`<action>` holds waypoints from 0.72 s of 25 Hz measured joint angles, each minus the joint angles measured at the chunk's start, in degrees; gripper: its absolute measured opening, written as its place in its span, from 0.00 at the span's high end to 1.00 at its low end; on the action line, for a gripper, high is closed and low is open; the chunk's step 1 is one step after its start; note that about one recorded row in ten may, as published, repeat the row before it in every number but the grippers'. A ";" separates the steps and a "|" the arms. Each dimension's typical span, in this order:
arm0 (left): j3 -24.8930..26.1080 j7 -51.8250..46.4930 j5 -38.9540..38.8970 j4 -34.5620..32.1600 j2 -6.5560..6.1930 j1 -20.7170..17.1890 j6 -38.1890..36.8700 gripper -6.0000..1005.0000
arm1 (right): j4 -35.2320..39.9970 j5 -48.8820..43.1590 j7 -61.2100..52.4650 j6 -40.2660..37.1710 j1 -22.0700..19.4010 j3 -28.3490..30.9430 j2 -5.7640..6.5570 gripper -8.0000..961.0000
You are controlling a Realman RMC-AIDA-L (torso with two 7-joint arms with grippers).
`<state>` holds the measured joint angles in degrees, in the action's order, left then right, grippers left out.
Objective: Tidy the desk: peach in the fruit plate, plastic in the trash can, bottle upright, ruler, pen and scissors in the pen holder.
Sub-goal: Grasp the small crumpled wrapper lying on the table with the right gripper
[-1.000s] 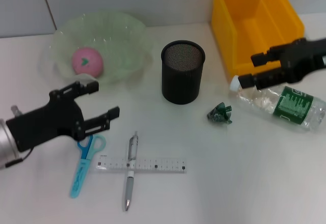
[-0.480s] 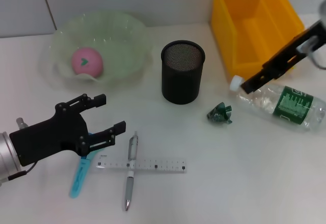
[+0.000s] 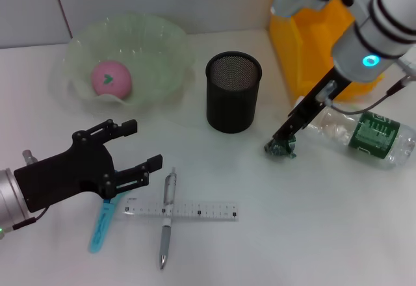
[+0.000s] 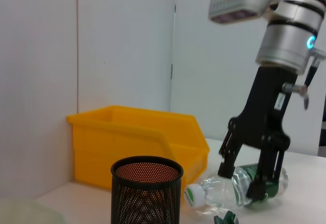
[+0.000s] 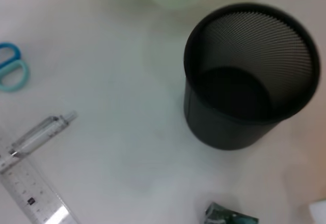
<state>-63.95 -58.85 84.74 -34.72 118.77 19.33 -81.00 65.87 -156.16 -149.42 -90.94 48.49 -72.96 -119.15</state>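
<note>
While left gripper (image 3: pixel 133 148) hovers, right gripper (image 3: pixel 284 136) over plastic (image 3: pixel 281 146).

Table layout — plate far left, holder centre, bin far right.
Peach (image 3: pixel 111 78) in fruit plate (image 3: pixel 162 52); pen holder (image 3: pixel 233 91) right of it; trash can (image 3: pixel 312 45) behind lying bottle (image 3: pixel 364 133). Plastic (image 3: pixel 281 147) between holder and bottle, right hand (image 3: pixel 290 127) just above. Front-left — pen (image 3: pixel 167 218) across ruler (image 3: pixel 195 210), scissors (image 3: pixel 103 221) under left hand (image 3: pixel 133 149).
</note>
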 joint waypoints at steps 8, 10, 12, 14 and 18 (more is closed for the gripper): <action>-0.07 1.02 -0.52 2.56 -0.01 1.64 -0.11 0.19 | -6.38 -0.43 -0.02 4.26 2.09 -0.58 0.00 0.18; -0.37 1.02 -0.49 2.62 -0.02 1.77 -0.12 0.19 | -7.80 -0.59 -0.03 5.13 2.46 -0.63 -0.02 0.18; -0.69 1.02 -0.51 2.63 -0.03 1.85 -0.12 0.19 | -9.32 -0.69 -0.04 6.00 2.87 -0.69 -0.03 0.18; -0.82 1.02 -0.56 2.65 -0.03 2.00 -0.13 0.19 | -11.24 -0.71 -0.05 7.01 3.43 -0.78 -0.03 0.18; -0.83 1.02 -0.56 2.65 -0.03 2.07 -0.12 0.19 | -12.78 -0.73 -0.04 7.90 3.86 -1.21 -0.08 0.19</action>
<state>-64.78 -57.83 84.19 -32.08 118.74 21.40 -81.12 53.10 -156.88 -149.46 -83.04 52.35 -74.17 -119.22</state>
